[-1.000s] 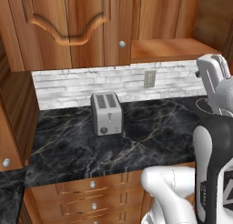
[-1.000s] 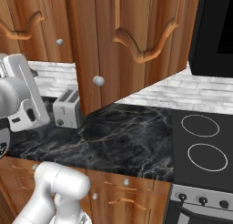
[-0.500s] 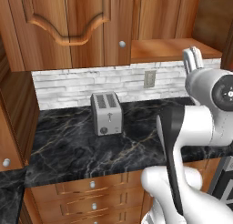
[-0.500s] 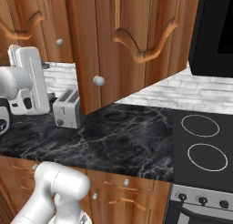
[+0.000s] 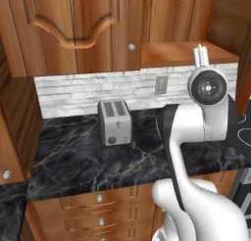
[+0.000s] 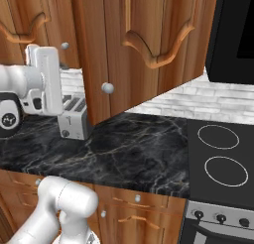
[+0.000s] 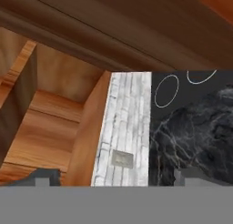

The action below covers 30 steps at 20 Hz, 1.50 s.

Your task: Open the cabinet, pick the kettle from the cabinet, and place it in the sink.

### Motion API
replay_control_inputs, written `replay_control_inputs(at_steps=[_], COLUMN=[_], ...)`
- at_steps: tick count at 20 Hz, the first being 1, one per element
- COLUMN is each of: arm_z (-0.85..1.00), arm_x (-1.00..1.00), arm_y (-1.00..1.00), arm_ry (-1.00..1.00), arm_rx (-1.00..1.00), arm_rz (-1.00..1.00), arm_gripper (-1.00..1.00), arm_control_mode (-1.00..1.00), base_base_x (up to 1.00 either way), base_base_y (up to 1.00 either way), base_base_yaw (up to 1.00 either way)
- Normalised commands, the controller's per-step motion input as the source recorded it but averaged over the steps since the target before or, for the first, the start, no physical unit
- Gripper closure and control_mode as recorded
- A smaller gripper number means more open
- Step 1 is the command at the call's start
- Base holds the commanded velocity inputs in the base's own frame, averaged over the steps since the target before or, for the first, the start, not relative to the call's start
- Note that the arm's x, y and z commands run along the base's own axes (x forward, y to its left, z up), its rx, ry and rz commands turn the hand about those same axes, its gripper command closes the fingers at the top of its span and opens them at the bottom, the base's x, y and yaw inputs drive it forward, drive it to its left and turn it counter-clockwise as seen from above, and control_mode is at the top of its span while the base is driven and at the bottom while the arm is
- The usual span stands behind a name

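The cabinet [image 5: 73, 24] hangs over the counter. Its left door is closed; its right door [image 6: 149, 39], with a round silver knob [image 6: 107, 88], stands swung out. Bare wooden shelf [image 5: 181, 54] shows inside the open half. My gripper [image 7: 117, 177] is open with nothing between its widely spread fingertips [image 7: 43, 176], and it looks into the cabinet's lower edge. In the right base view the gripper [image 6: 62, 82] sits left of the open door, at the height of the cabinet's bottom. The kettle and the sink are out of view.
A silver toaster [image 5: 114, 122] stands on the black marble counter [image 5: 88, 161] against the white tile backsplash [image 5: 73, 90]. A wall outlet [image 5: 161, 84] is under the open cabinet. A stove with round burners [image 6: 218, 153] lies to the right. Drawer fronts [image 5: 100, 210] run below the counter.
The arm has swung upward and the hand has risen from counter level to the cabinet's bottom edge, turning toward the opening. The door was standing open throughout and the jaws stayed open.
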Motion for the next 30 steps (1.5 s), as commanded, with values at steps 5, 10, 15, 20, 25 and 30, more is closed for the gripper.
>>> replay_control_inputs(at_steps=[5, 10, 15, 20, 25, 30], arm_z=[0.00, -0.02, -0.03, 0.00, 0.01, 0.00], arm_x=[0.17, 0.09, 0.00, 0.02, -0.08, -0.20], arm_y=[-0.27, -0.20, -0.24, -0.28, -0.29, -0.32], arm_ry=[-0.03, -0.08, -0.10, -0.04, -0.07, 0.00], arm_rx=[0.00, 0.00, 0.00, 0.00, 0.01, 0.02], arm_rz=[-0.17, -0.30, -0.39, -0.40, -0.29, -0.24], arm_gripper=[-1.00, -1.00, -1.00, -1.00, -1.00, -1.00], arm_control_mode=[-1.00, -1.00, -1.00, -1.00, -1.00, -1.00], base_base_x=[0.00, 0.00, 0.00, 0.00, 0.00, 0.00], base_base_y=[0.00, 0.00, 0.00, 0.00, 0.00, 0.00], base_base_yaw=[0.00, 0.00, 0.00, 0.00, 0.00, 0.00])
